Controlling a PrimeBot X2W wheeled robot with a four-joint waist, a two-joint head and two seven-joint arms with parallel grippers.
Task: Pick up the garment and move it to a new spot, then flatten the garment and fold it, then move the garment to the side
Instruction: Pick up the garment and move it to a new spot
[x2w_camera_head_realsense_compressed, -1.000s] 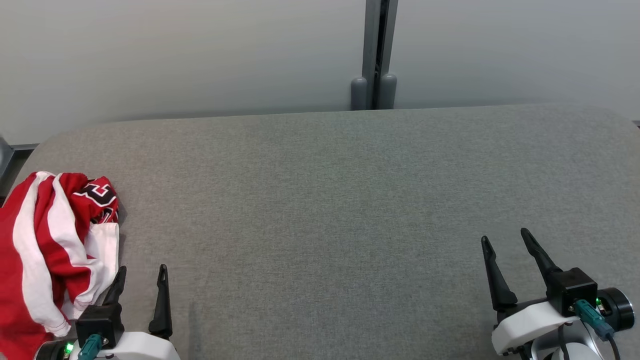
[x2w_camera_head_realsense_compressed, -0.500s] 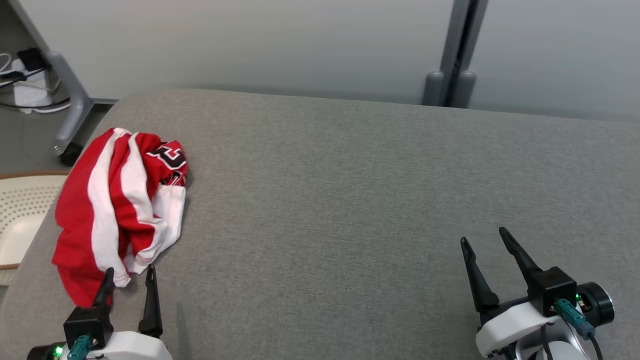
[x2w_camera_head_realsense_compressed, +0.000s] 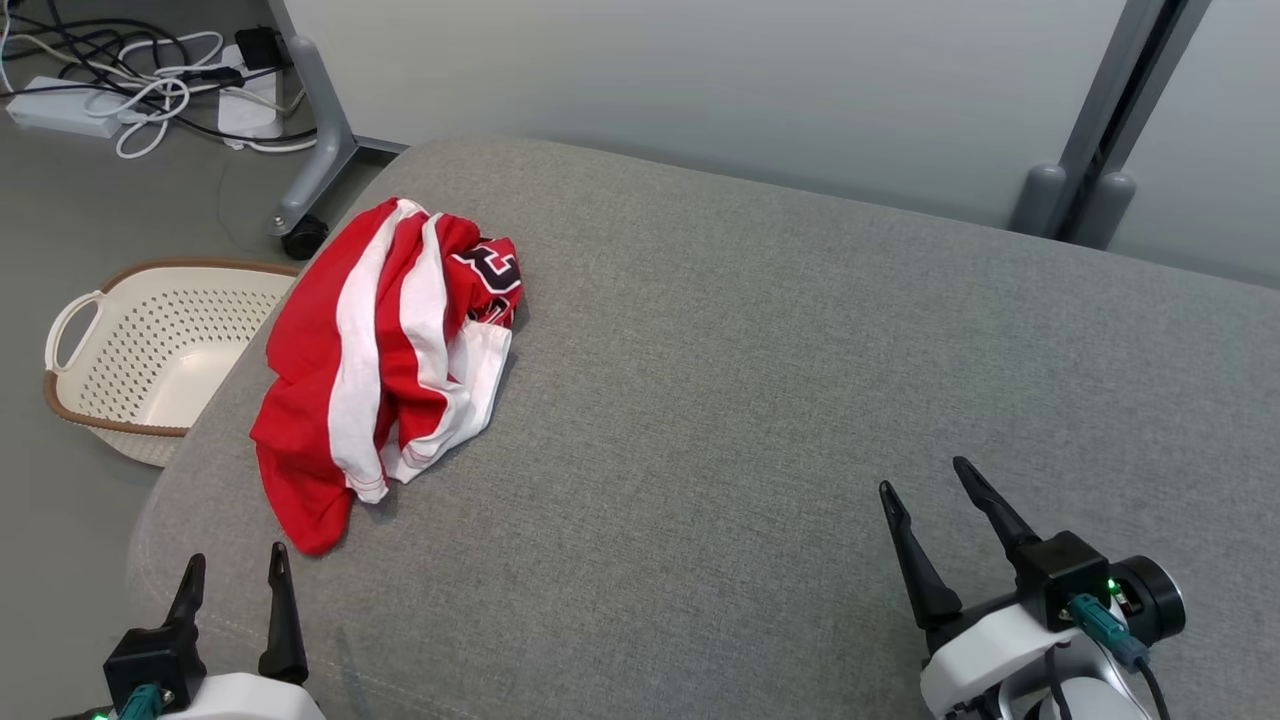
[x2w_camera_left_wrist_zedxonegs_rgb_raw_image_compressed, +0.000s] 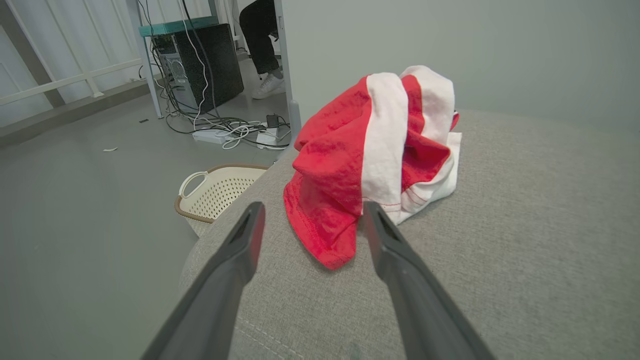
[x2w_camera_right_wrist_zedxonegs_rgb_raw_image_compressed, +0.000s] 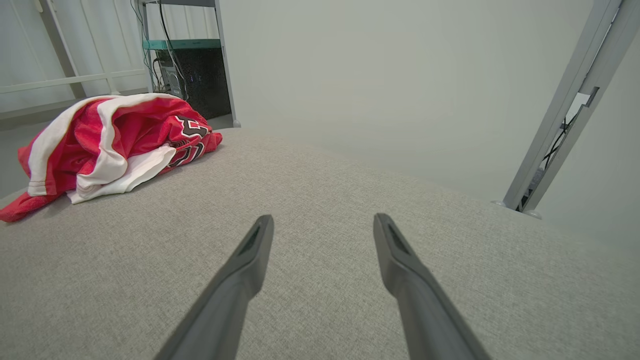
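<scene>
The garment (x2w_camera_head_realsense_compressed: 385, 350) is a crumpled red and white shirt with black lettering, heaped near the left end of the grey cushioned surface (x2w_camera_head_realsense_compressed: 760, 400). In the left wrist view the garment (x2w_camera_left_wrist_zedxonegs_rgb_raw_image_compressed: 370, 155) lies just beyond the fingertips, apart from them. My left gripper (x2w_camera_head_realsense_compressed: 233, 570) stands open at the lower left, near the surface's front corner, nothing between its fingers. My right gripper (x2w_camera_head_realsense_compressed: 922, 478) is open at the lower right, far from the garment (x2w_camera_right_wrist_zedxonegs_rgb_raw_image_compressed: 110, 145), which lies at that wrist view's left. Both left gripper (x2w_camera_left_wrist_zedxonegs_rgb_raw_image_compressed: 310, 212) and right gripper (x2w_camera_right_wrist_zedxonegs_rgb_raw_image_compressed: 322, 225) hold nothing.
A cream perforated basket (x2w_camera_head_realsense_compressed: 150, 350) with a brown rim stands on the floor left of the surface. Cables and a power strip (x2w_camera_head_realsense_compressed: 130, 90) lie on the floor behind it, beside a wheeled grey leg (x2w_camera_head_realsense_compressed: 310, 180). A pale wall and grey post (x2w_camera_head_realsense_compressed: 1110, 130) stand behind.
The head camera has swung left, so the garment now sits further right in view and the basket and cables have come into sight. Both grippers stay open; the garment lies as before.
</scene>
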